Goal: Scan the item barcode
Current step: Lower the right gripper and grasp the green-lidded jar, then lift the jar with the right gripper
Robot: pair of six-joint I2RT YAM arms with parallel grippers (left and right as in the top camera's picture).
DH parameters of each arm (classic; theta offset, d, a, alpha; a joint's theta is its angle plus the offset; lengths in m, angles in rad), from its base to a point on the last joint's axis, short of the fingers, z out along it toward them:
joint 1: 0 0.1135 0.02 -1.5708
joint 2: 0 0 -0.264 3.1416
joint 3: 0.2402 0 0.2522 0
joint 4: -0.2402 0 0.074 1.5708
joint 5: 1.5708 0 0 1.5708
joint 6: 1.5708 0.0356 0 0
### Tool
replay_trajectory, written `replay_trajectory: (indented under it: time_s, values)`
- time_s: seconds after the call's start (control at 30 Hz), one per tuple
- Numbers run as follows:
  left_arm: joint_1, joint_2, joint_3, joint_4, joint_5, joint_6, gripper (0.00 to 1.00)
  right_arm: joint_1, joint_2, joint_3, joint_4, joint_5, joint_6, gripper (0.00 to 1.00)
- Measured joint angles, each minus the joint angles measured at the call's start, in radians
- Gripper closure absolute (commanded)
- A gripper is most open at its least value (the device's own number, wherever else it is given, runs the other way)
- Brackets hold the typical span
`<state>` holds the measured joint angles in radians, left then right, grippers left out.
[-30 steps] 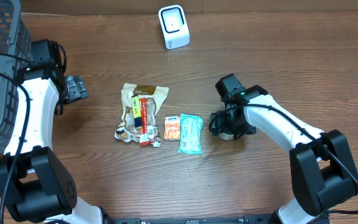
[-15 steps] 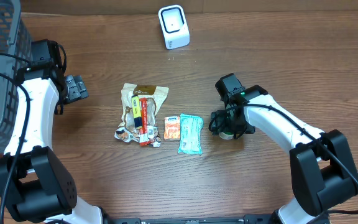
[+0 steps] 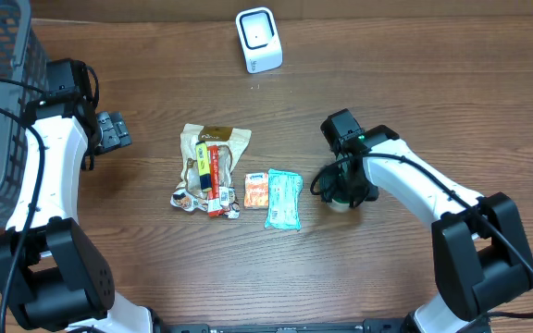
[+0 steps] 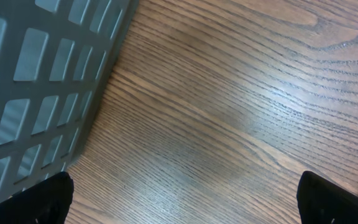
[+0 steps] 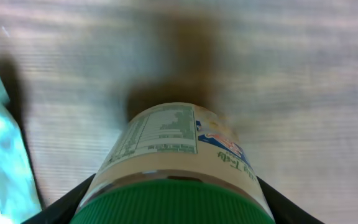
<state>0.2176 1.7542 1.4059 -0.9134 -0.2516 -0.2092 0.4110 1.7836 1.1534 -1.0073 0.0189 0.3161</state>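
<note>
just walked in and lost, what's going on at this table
The right gripper is down over a green-capped bottle, a finger on each side; whether it grips yet is unclear. The left gripper sits open and empty near the grey basket. Snack packets lie mid-table; the white scanner stands at the far edge.

right pincer (image 3: 342, 195) | jaws drawn in from wider, now against green-capped bottle (image 5: 173, 149) sides

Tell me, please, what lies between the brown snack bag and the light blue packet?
A small orange packet, seen from overhead, close beside the light blue packet.
</note>
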Motion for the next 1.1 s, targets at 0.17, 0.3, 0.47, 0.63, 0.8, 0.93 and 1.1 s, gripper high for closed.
replay_trajectory:
  time_s: [0.17, 0.3, 0.47, 0.63, 0.8, 0.93, 1.1]
  values:
    - [0.000, 0.000, 0.000, 0.000, 0.000, 0.000, 0.00, -0.027, 0.000, 0.170, -0.167, -0.075, 0.013, 0.75]
    - [0.000, 0.000, 0.000, 0.000, 0.000, 0.000, 0.00, -0.047, -0.006, 0.284, -0.254, -0.213, 0.021, 0.74]
    - [0.000, 0.000, 0.000, 0.000, 0.000, 0.000, 0.00, -0.048, -0.010, 0.292, -0.397, -0.446, 0.026, 0.73]
    - [-0.002, 0.000, 0.000, 0.000, 0.000, 0.000, 0.00, -0.048, -0.010, 0.292, -0.471, -0.602, 0.092, 0.74]
    - [-0.002, 0.000, 0.000, 0.000, 0.000, 0.000, 0.00, -0.049, -0.010, 0.292, -0.503, -0.688, 0.236, 0.78]
    - [-0.002, 0.000, 0.000, 0.000, 0.000, 0.000, 0.00, -0.048, -0.010, 0.292, -0.519, -0.747, 0.322, 0.82]
    - [-0.002, 0.000, 0.000, 0.000, 0.000, 0.000, 0.00, -0.048, -0.010, 0.292, -0.521, -0.805, 0.366, 0.82]
